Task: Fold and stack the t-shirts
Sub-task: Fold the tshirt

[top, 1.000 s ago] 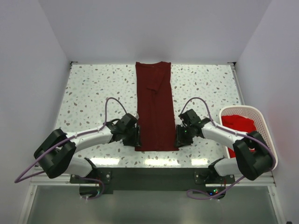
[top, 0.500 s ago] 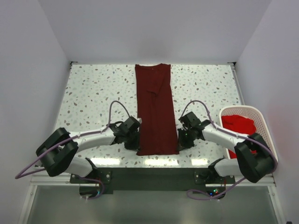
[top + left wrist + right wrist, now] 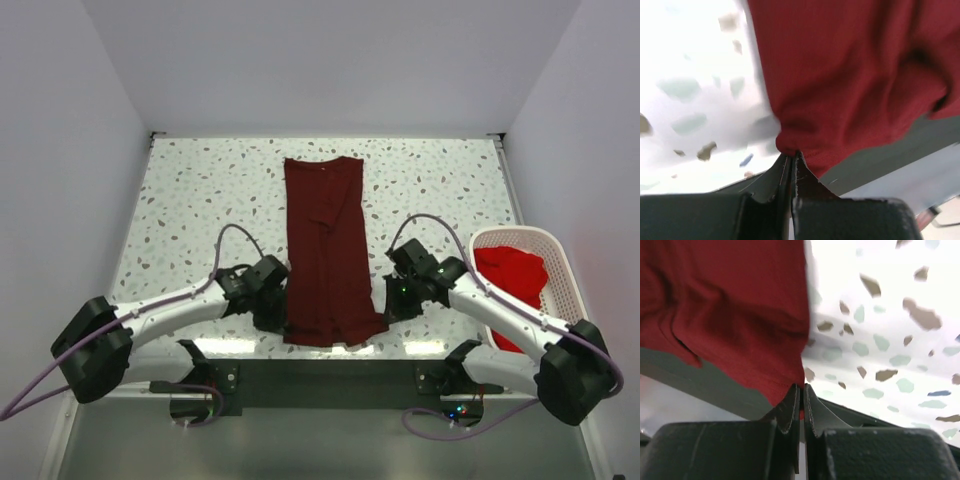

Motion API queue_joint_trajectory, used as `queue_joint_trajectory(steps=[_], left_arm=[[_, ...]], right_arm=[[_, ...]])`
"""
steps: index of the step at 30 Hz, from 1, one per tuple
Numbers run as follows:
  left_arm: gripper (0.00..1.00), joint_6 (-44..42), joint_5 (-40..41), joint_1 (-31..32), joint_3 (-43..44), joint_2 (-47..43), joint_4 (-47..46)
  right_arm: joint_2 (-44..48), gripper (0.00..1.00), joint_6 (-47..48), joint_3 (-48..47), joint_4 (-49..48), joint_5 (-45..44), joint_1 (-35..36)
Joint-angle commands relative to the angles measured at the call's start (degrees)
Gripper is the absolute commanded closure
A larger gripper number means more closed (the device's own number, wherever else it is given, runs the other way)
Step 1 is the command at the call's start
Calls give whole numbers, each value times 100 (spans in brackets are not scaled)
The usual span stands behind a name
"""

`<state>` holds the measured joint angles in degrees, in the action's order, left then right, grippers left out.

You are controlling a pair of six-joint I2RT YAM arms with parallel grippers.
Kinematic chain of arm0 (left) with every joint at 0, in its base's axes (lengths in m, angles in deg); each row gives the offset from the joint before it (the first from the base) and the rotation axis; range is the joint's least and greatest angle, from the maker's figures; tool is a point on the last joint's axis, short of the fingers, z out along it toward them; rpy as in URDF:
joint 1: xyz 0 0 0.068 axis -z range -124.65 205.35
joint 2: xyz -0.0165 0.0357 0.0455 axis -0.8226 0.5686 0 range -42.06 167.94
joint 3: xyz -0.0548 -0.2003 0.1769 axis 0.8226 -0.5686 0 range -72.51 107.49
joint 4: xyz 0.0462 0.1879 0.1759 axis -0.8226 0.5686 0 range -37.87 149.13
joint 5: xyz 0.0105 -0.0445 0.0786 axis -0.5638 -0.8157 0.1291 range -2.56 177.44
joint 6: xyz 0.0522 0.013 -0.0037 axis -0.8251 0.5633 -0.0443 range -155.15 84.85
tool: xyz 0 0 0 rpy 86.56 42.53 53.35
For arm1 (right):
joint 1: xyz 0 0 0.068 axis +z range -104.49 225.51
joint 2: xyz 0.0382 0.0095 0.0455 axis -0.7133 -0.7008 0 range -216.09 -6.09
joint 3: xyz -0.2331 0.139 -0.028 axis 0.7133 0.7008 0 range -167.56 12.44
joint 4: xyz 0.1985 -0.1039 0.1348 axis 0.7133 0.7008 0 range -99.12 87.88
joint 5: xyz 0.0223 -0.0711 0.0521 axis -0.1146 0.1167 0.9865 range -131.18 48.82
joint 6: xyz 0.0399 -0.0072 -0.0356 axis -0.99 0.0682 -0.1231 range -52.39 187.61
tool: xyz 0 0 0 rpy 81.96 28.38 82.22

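Maroon t-shirt point(image 3: 325, 250): laid as a long folded strip mid-table point(image 3: 190, 200); near hem corners clamped by left gripper point(image 3: 791, 159) and right gripper point(image 3: 801, 390). Red t-shirts point(image 3: 510, 272): kept in white basket point(image 3: 512, 231)

dark red shirt point(image 3: 325, 250): soft cloth, dull, wrinkled; up close it shows tiny ribs.
red shirts point(image 3: 510, 272): soft cloth too, brighter, all crumpled.
basket point(image 3: 512, 231): white plastic, full of little holes like a net.
table top point(image 3: 200, 200): hard and smooth, white with grey and brown specks like stone, shiny at the near edge.
left gripper point(image 3: 791, 156): black, dull, looks like hard plastic, with thin scratches.
right gripper point(image 3: 801, 390): the same black, dull, hard look.
arms point(image 3: 170, 308): smooth white shells, a bit shiny, with black joints.
cables point(image 3: 240, 226): purple, smooth, rubbery-looking.
walls point(image 3: 330, 70): plain white, dull.
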<state>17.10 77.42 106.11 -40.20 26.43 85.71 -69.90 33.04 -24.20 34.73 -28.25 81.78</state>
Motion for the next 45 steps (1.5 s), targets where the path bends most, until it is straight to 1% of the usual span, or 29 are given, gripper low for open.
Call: queue_joint_trajectory(steps=[1,2,4,5,6,9,12,14,18,22,29,34,36,37,39,40,42,43,45], left_arm=[[100,-504,150,-618,810,217,-9],[100,-679,184,-942,959,235,-27],[100,-873,386,-1208,1451,383,-36],[100,-1057,430,-1453,1627,472,-36],[100,-1163,440,-1568,1951,577,-45],[100,-1436,448,-1955,2470,981,-202],[100,-1595,501,-2298,2823,1402,-404],[100,-1691,492,-2509,2973,1570,-519],[100,-1823,606,-2694,3316,2044,-852],[100,-1920,598,-2800,3404,2440,-1248],[100,-1973,598,-2817,3571,3021,-1697],[99,-1903,905,-2826,3510,3249,-1838],[92,-1894,958,-2826,3501,3328,-1855],[84,-1903,967,-2826,3518,3355,-1855],[75,-1885,984,-2818,3545,3347,-1768],[67,-1876,1124,-2817,3545,3312,-1750],[59,-1859,1143,-2800,3484,3119,-1715],[52,-1833,1195,-2748,3448,3022,-1697],[47,-1780,1502,-2642,3291,2646,-1583]], right_arm=[[-183,100,-68,-762,-167,-695,-24],[-315,100,71,-939,-141,-739,-32],[-631,100,160,-1378,-201,-967,-33],[-728,100,239,-1502,-333,-1020,-102],[-834,100,275,-1617,-395,-1020,-164],[-1308,100,477,-2161,-536,-950,-489],[-1774,100,670,-2741,-650,-941,-805],[-2072,100,784,-2961,-694,-880,-1016],[-2512,100,934,-3453,-861,-853,-1201],[-2943,100,1013,-3665,-1107,-704,-1298],[-3576,100,1127,-3719,-1634,-528,-1316],[-3867,100,1233,-3701,-1854,-625,-1324],[-3972,100,1277,-3727,-1889,-625,-1324],[-3990,94,1338,-3736,-1889,-651,-1324],[-3973,84,1417,-3797,-1863,-756,-1324],[-3946,73,1461,-3806,-1820,-800,-1307],[-3771,66,1505,-3806,-1776,-941,-1272],[-3683,63,1523,-3789,-1767,-1020,-1202],[-3394,62,1584,-3693,-1766,-1380,-1079]])
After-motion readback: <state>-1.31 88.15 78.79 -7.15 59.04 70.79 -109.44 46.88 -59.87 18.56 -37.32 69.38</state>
